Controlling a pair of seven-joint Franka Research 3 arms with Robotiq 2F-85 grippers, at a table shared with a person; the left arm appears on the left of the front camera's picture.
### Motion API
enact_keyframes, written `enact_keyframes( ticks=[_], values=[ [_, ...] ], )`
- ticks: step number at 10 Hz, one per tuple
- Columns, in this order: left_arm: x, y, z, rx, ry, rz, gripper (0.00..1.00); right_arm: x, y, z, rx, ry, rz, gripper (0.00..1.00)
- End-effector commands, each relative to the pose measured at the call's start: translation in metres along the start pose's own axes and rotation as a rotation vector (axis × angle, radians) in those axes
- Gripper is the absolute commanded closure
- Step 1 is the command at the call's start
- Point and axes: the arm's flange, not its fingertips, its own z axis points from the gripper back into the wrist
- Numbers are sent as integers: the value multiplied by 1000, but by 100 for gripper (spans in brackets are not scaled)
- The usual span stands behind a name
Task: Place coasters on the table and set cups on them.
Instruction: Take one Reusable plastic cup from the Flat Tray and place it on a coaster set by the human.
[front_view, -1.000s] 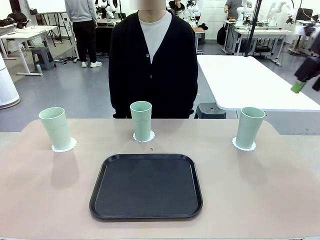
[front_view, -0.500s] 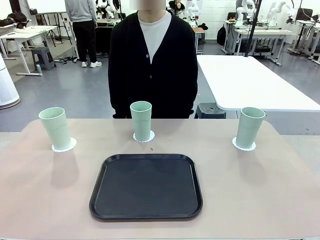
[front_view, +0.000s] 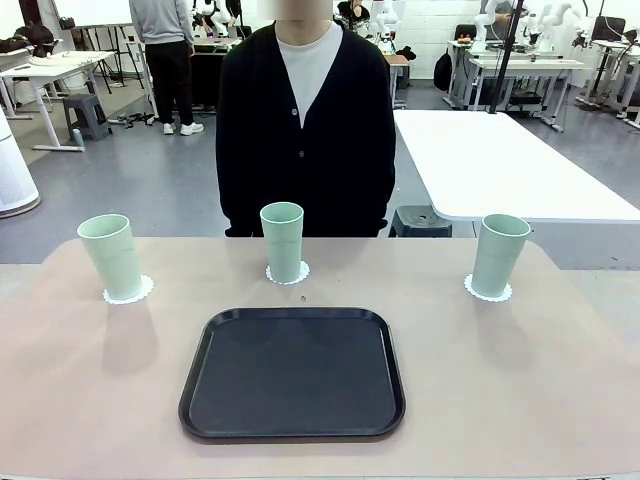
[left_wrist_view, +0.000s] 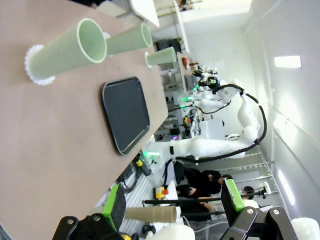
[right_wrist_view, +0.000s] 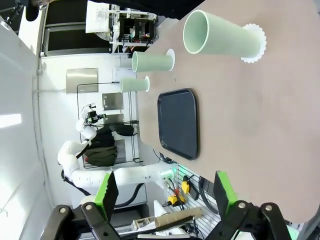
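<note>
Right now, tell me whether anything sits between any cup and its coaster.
Nothing visible does. The left cup, middle cup and right cup each stand upright directly on their coasters on the table; the black tray lies apart, nearer the robot.

Three pale mint-green cups stand upright on the beige-tan table (front_view: 90, 400), each seated on its own white scallop-edged coaster. The left cup (front_view: 111, 256) rests on the left coaster (front_view: 139, 293) near the table's far left corner. The middle cup (front_view: 283, 242) sits on the middle coaster (front_view: 301, 274) at the far edge. The right cup (front_view: 498, 255) sits on the right coaster (front_view: 472, 289) toward the far right. All three are open-mouthed, tapering toward the base, well apart from one another.
</note>
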Motion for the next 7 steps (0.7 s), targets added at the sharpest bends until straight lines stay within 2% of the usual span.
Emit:
enact_keyframes(
  ticks=[1, 7],
  values=[
    [0, -2, 1, 2, -9, 3, 0, -7, 5, -5, -14, -31, -8, 0],
    [0, -2, 1, 2, -9, 3, 0, -7, -9, -8, 25, 33, -24, 0]
  ],
)
